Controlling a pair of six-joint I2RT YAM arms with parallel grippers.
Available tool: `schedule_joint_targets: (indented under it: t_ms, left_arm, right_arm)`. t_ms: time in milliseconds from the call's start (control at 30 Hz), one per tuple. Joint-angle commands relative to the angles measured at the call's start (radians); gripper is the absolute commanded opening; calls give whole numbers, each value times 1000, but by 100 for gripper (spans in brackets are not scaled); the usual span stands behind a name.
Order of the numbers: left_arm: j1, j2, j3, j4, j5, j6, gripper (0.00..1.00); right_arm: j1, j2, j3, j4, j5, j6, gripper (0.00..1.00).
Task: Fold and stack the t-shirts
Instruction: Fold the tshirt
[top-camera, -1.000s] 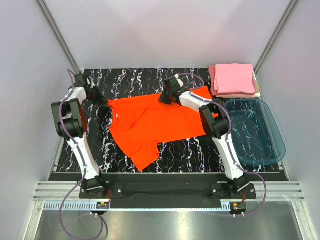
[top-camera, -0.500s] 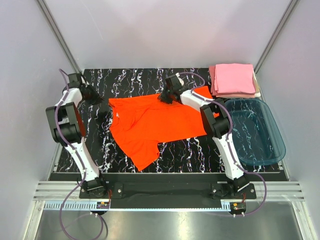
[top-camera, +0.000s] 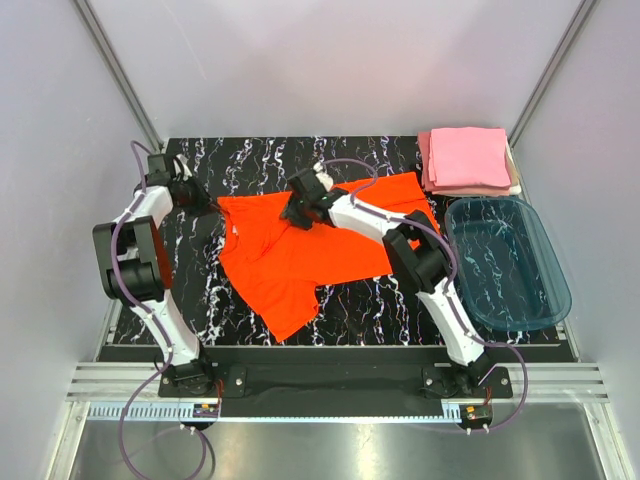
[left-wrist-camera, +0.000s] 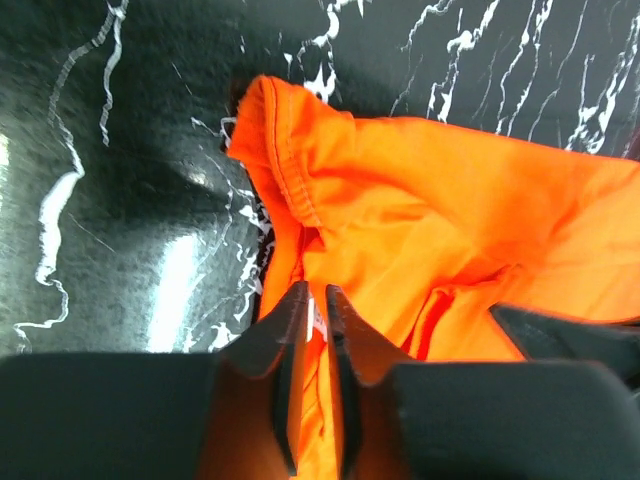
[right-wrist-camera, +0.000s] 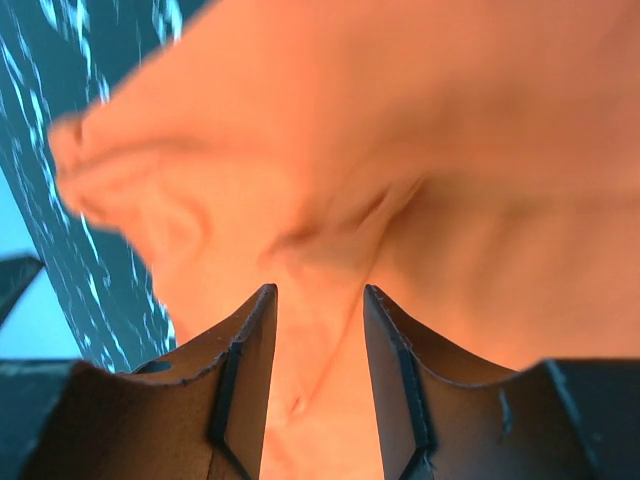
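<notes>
Seen from above, a bright orange-red cloth t-shirt (top-camera: 300, 255) lies crumpled and unfolded across the middle of a black, white-veined marble-patterned table (top-camera: 400, 300). One narrow end of it points toward the near edge.

The left gripper (top-camera: 207, 207) sits at the shirt's far left corner. In its wrist view the left gripper (left-wrist-camera: 312, 295) has its fingers almost together, above the orange cloth (left-wrist-camera: 450, 220) beside a stitched hem.

The right gripper (top-camera: 292, 210) reaches over the shirt's far edge, left of centre. In its wrist view the right gripper (right-wrist-camera: 318, 295) has its fingers a little apart, with a bunched ridge of blurred orange cloth (right-wrist-camera: 400, 130) in front of them.

At the far right corner lies a stack of light pink folded t-shirts (top-camera: 468, 158), just beside the orange shirt's far right corner. A translucent teal plastic tub (top-camera: 520, 270) stands along the right edge, its far left corner close to the shirt.

Bare tabletop shows as a strip along the far edge, down the near left side, and between the shirt and the tub on the near right. Grey walls (top-camera: 60, 200) stand close on the left, right and far sides.
</notes>
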Motion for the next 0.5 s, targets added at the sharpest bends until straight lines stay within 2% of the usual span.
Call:
schedule_joint_targets:
  t_ms: [0,67,100,333,467]
  left_arm:
    - [1,-30,-16,58,62,1,10]
    - [-2,-22,-42,75,94,-3,1]
    - [-2,-19,-50,90,102,-5,0]
    - [-5,60,-53,118,145,-26,0]
    - [-13,65,-64,118,108,-28,0]
  right_arm:
    - [49,-59,1,-28,69,54,47]
    - [64,-47,8,-28,64,68,47]
    - [72,-44,11,-27,64,67,47]
    - [110,-27,27,-27,61,77,47]
    - [113,-21,15,-28,57,96,47]
